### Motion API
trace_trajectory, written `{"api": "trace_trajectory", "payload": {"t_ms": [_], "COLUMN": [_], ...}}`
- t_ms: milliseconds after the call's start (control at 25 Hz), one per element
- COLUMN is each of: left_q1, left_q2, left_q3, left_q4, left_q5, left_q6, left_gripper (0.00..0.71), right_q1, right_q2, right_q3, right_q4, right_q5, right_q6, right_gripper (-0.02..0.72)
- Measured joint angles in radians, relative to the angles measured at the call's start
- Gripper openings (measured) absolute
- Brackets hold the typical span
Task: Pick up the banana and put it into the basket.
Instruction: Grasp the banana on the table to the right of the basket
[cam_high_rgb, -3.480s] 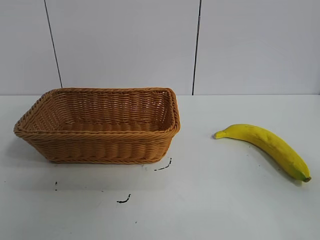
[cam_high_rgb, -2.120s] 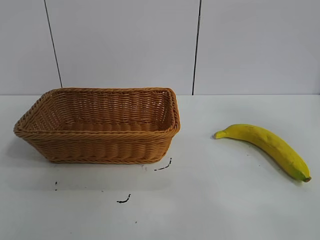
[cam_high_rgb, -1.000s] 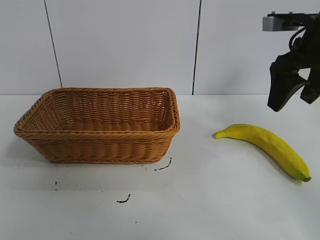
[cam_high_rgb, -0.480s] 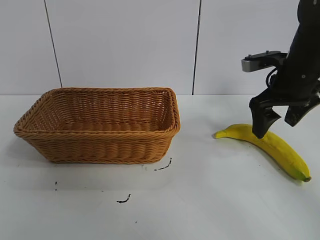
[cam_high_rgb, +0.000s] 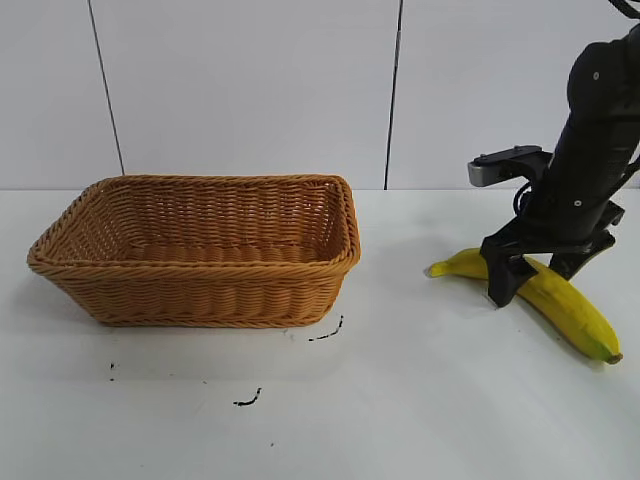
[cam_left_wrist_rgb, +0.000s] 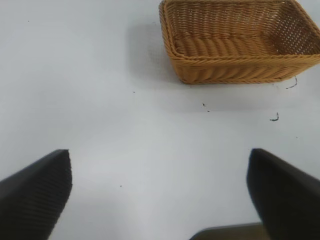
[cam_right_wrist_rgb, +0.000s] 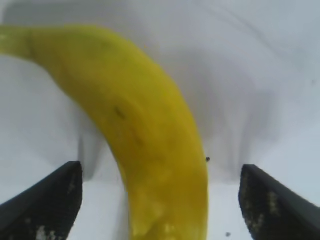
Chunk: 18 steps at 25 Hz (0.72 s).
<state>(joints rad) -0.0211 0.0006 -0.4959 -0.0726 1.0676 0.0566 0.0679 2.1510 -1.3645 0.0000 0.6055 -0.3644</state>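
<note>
- Straddling the banana (cam_high_rgb: 560, 300) on the worktop (cam_high_rgb: 400, 400), my right tool (cam_high_rgb: 535, 282) is spread open, fingers either side.
- Basket (cam_high_rgb: 200, 250) well apart.

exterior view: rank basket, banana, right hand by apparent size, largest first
1. basket, clearly the largest.
2. banana, long but slim, partly hidden by the hand.
3. right hand, open and straddling the banana; only its fingers are counted, so close to the banana and uncertain.

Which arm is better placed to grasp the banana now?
The right. Its gripper is open with jaws on both sides of the banana. The left gripper is open over bare table, away from the basket.
</note>
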Motion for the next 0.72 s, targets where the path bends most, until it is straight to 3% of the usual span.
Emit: {"api": "trace_trajectory", "payload": {"t_ms": [720], "left_q1": [0.000], "left_q2": [0.000], "left_q3": [0.000], "left_q4": [0.000], "left_q5": [0.000], "left_q6": [0.000], "left_gripper": [0.690], "right_q1": [0.000], "right_q2": [0.000], "right_q3": [0.000], "right_q4": [0.000], "right_q5": [-0.018], "right_q6": [0.005], "right_gripper": [0.573]}}
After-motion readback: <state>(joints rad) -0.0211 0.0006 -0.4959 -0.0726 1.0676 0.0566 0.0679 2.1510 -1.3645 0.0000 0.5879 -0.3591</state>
